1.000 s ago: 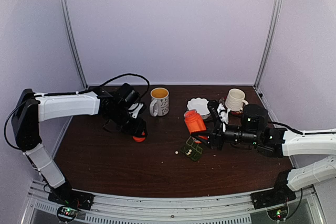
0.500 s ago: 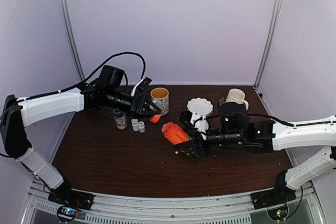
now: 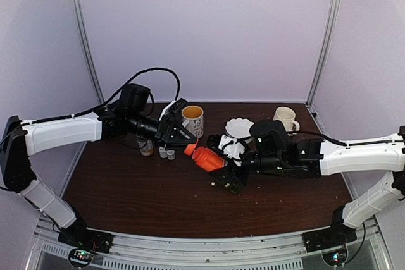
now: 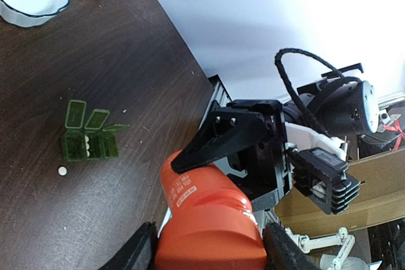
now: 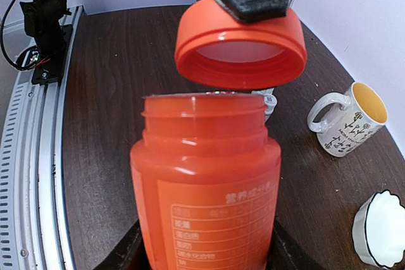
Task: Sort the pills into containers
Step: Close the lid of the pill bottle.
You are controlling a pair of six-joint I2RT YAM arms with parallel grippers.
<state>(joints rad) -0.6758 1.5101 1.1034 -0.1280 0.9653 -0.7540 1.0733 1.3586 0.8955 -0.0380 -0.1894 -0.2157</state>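
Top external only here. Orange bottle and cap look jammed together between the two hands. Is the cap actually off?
Observer: Yes. Right wrist shows a clear gap between the cap, held in the left hand, and the open mouth of the orange bottle in the right hand.
Operator: Pill box lids? It's half hidden for me.
Observer: Left wrist shows the pill box with its lids flipped open.
Operator: Anything in it?
Observer: White pills sit in its compartments.
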